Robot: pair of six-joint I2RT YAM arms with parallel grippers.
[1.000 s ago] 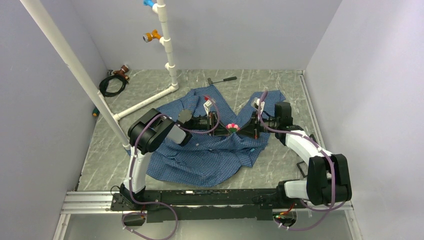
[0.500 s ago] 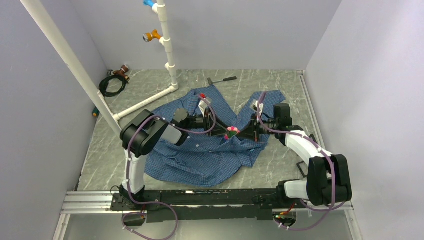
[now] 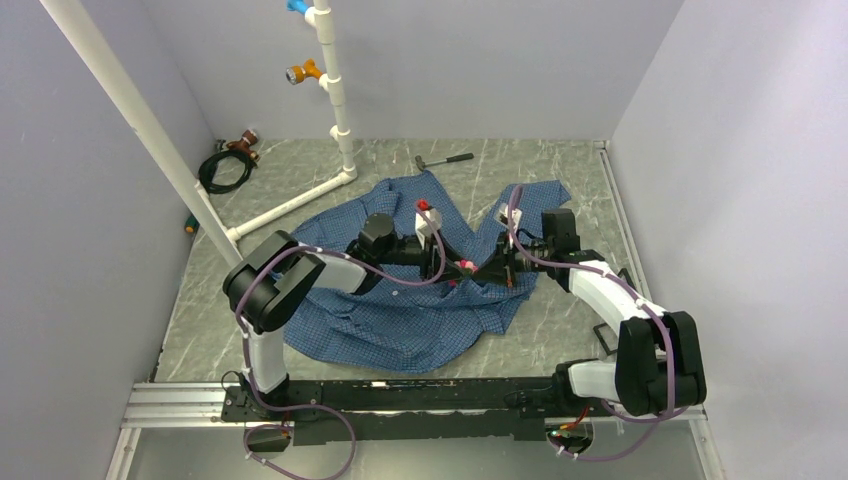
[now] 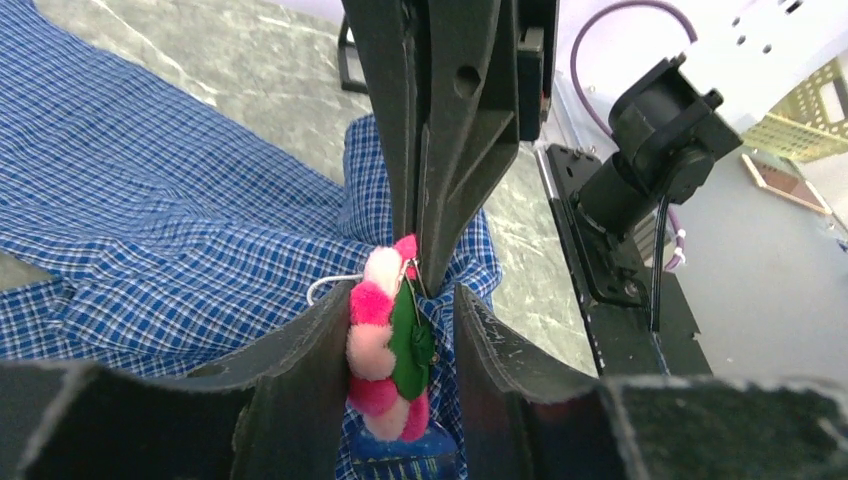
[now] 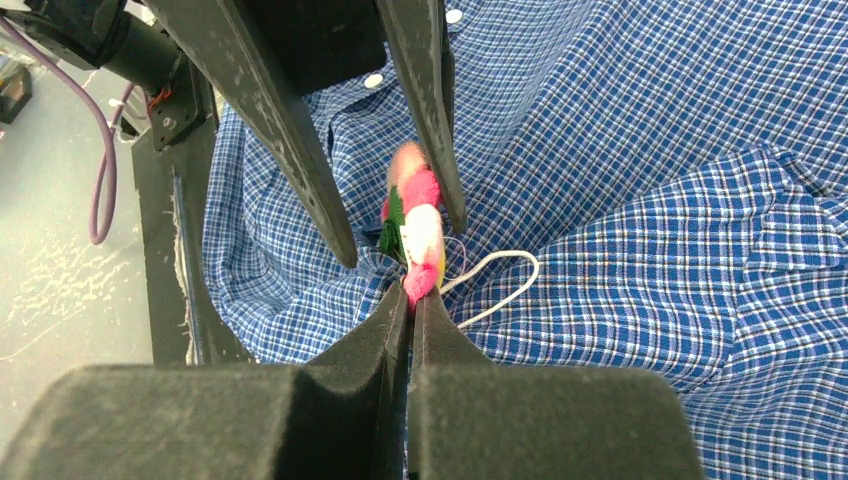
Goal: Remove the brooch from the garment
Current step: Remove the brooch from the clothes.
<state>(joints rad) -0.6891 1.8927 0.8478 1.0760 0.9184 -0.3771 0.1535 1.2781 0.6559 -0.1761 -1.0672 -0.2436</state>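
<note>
Pink fuzzy flower-shaped brooch [image 4: 372, 350], on blue checked cloth shirt [image 4: 150, 200]: between parted left gripper [image 4: 400, 300] fingers; closed right gripper [image 5: 408, 300] tips touching its edge.

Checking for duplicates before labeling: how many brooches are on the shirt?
1. The brooch sits on the shirt mid-table, straddled by the open left gripper, its edge pinched by the right gripper. Folds could hide others.

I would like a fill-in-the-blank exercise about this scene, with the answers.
The left gripper stands ___ around the brooch.
The right gripper is ___.
The brooch is mostly ___ with some green.
The garment has a ___ checked pattern.
Missing words: open, shut, pink, blue.
</note>
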